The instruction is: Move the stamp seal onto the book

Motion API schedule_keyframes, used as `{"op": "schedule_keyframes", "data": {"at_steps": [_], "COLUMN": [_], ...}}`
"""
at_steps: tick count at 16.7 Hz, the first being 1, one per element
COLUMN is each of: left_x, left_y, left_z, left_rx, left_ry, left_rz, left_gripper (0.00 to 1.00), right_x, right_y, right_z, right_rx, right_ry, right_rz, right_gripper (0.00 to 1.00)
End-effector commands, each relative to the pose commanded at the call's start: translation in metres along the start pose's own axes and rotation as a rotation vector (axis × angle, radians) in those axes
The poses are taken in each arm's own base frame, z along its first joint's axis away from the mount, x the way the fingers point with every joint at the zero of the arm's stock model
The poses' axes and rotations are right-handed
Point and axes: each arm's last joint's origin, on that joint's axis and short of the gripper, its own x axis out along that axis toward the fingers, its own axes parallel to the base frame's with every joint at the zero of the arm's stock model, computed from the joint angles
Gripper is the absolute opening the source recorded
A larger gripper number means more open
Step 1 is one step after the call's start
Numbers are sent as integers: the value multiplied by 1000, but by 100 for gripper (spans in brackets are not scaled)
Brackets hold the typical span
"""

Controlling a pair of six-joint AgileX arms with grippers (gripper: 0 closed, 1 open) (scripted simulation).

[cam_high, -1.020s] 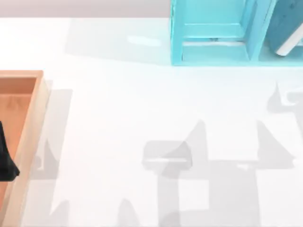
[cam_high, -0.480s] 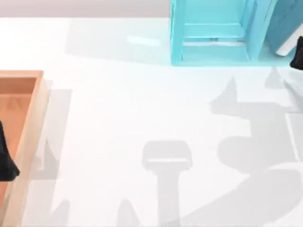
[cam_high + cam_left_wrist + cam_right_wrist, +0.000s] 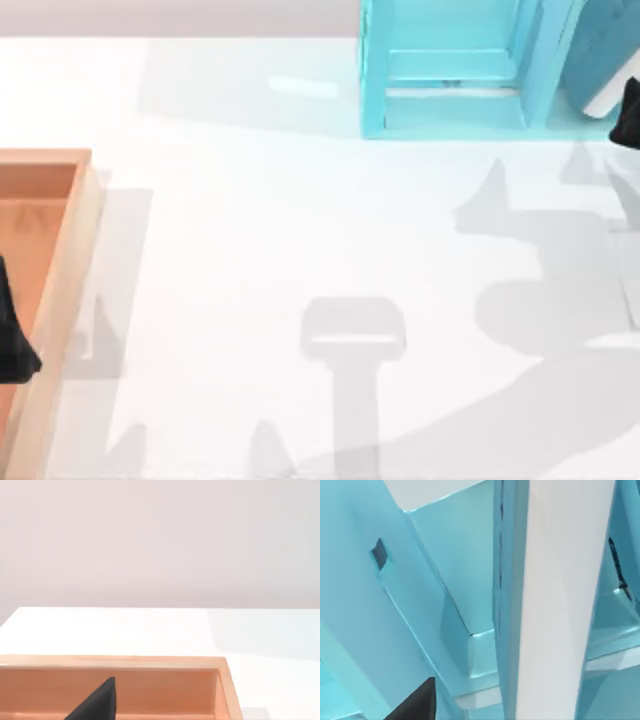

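The right gripper point(image 3: 630, 115) hangs close against the book point(image 3: 600, 55) leaning in the shelf point(image 3: 450, 70); I cannot tell its grip. Pushing nearer could topple the book. The left gripper point(image 3: 15, 345) idles over the tray point(image 3: 70, 260).

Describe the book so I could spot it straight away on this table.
Start at the light cyan shelf unit along the table's far edge, right of centre. In the shelf's rightmost compartment, a darker teal-blue book leans at a tilt, cut off by the picture's right edge. Its deeper blue cover and white page edges set it apart from the paler shelf walls.
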Motion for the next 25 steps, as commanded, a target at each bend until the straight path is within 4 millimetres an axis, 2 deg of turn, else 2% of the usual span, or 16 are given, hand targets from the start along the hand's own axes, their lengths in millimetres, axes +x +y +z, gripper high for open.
{"op": "schedule_keyframes", "data": {"at_steps": [2,4,12,14,18,25], "left_x": [0,0,0,0,0,0], "left_y": [0,0,0,0,0,0], "left_z": [0,0,0,0,0,0], "left_rx": [0,0,0,0,0,0], "left_ry": [0,0,0,0,0,0], "left_rz": [0,0,0,0,0,0], "left_gripper": [100,100,100,100,100,100], "right_x": [3,16,91,99,101,101], "right_y": [0,-1,-3,-2,-2,-2], "right_z": [0,1,2,2,2,2], "right_rx": [0,1,1,1,1,1], "right_ry": [-2,-5,-7,-6,-5,-5], "right_rz": [-1,-2,-2,-2,-3,-3], "right_gripper": [100,100,100,100,100,47]}}
